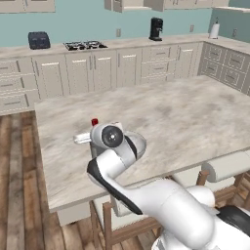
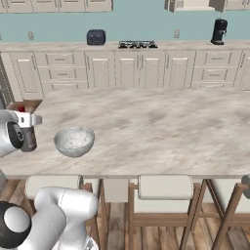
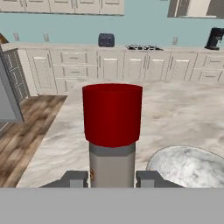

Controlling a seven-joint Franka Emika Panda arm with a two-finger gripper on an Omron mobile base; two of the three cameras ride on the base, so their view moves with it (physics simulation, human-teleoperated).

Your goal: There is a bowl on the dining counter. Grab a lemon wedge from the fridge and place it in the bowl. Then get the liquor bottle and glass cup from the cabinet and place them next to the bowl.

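My gripper (image 3: pixel 111 179) is shut on the liquor bottle (image 3: pixel 112 144), a grey-brown bottle with a red cap (image 3: pixel 112 113), with a finger on each side below the cap. The bottle (image 2: pixel 29 139) stands upright at the left end of the dining counter (image 2: pixel 156 127), just left of the bowl (image 2: pixel 74 140). Whether its base touches the marble I cannot tell. In the left base view my hand covers most of the bottle; its cap (image 1: pixel 94 121) shows above, and the bowl (image 1: pixel 140 145) sits behind the wrist. The lemon wedge and glass cup are out of view; part of the grey fridge shows at the left edge of the hand view.
Cushioned wooden stools (image 2: pixel 165 188) line the counter's near edge. Cream wall counters (image 1: pixel 117 66) at the back carry a stove top (image 1: pixel 85 45), a toaster (image 1: pixel 38 40) and a black coffee machine (image 1: pixel 156 29). Bare marble stretches to the right of the bowl.
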